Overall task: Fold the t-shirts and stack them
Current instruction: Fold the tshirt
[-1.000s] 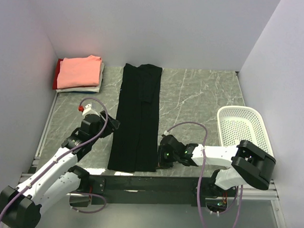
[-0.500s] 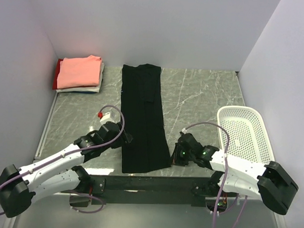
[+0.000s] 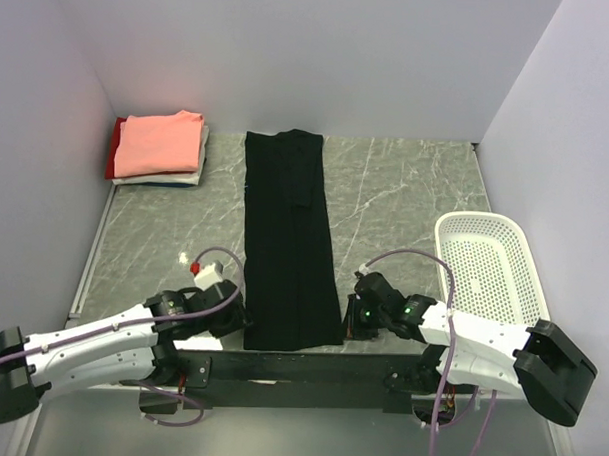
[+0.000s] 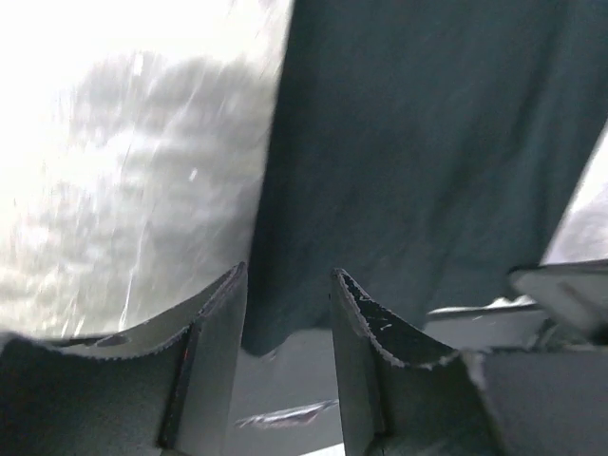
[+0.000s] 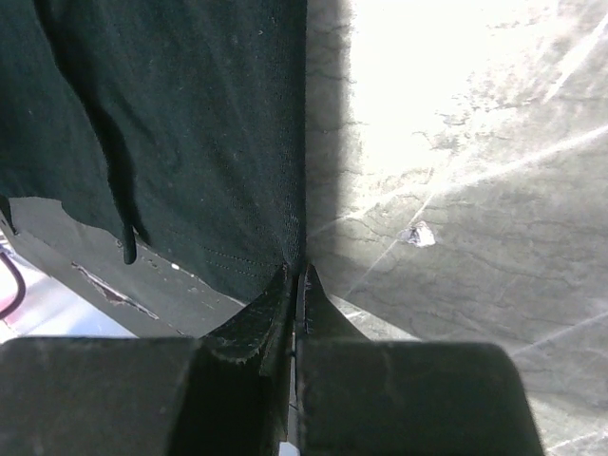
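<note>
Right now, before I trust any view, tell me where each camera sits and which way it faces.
Top external: above and behind the arms, looking down and forward over the table; both arms show, left gripper and right gripper flanking the black t-shirt.
Left wrist: on the left wrist, looking along parted fingers at the shirt's near corner.
Right wrist: on the right wrist, looking along shut fingers pinching the shirt's edge.
Shared: all three show the black t-shirt on the table.
</note>
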Available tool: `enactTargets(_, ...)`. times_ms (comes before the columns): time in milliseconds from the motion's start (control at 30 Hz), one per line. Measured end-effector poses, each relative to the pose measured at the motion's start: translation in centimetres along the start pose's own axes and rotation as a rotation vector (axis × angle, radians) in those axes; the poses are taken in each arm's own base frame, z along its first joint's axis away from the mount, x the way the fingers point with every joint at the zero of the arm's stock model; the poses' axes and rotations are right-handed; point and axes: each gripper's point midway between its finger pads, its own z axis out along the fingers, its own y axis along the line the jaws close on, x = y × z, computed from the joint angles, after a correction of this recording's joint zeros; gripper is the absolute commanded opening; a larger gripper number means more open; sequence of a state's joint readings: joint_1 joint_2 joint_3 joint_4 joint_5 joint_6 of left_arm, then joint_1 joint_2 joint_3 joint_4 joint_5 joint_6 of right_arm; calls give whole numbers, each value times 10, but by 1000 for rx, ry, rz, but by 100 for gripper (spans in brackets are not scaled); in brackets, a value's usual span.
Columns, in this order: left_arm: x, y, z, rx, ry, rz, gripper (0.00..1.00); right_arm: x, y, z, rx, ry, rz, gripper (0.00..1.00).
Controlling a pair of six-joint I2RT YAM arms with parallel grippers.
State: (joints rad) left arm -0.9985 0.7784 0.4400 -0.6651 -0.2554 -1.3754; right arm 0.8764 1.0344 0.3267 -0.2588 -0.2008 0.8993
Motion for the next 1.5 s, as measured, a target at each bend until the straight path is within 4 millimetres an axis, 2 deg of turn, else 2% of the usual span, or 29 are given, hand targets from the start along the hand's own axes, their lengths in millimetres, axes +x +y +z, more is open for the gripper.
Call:
enactTargets(133, 24, 9, 1, -29, 54, 10, 43, 1, 1, 1, -4, 8, -1, 0)
enactTargets(300, 42, 20, 3, -50, 90, 7, 41, 1, 2, 1, -4, 12, -4, 0)
enactTargets(600, 49, 22, 10, -21, 93, -27, 36, 1, 2, 1, -7, 14, -3, 0)
enactTargets(700, 51, 20, 11, -9, 96, -27, 31, 1, 3, 2, -9, 17, -2, 0)
enactTargets(833, 51, 19, 10, -5, 97, -23, 4, 3, 4, 2, -13, 20, -5, 0)
enactTargets(867, 51, 19, 10, -2, 99, -23, 1, 3, 5, 2, -14, 22, -7, 0)
enactTargets(1033, 52, 20, 4, 12, 115, -6, 0, 15, 11, -1, -33, 50, -48, 0)
enactTargets(1267, 50, 19, -16, 40, 139, 25, 0, 48, 24, -15, -66, 114, -136, 0)
enactTargets(1400, 44, 12, -27, 70, 128, 53, 0, 45, 23, -20, -30, 103, -138, 0)
enactTargets(1500, 35, -3, -36, 110, 95, 81, 0, 34, 32, -27, -10, 68, -141, 0)
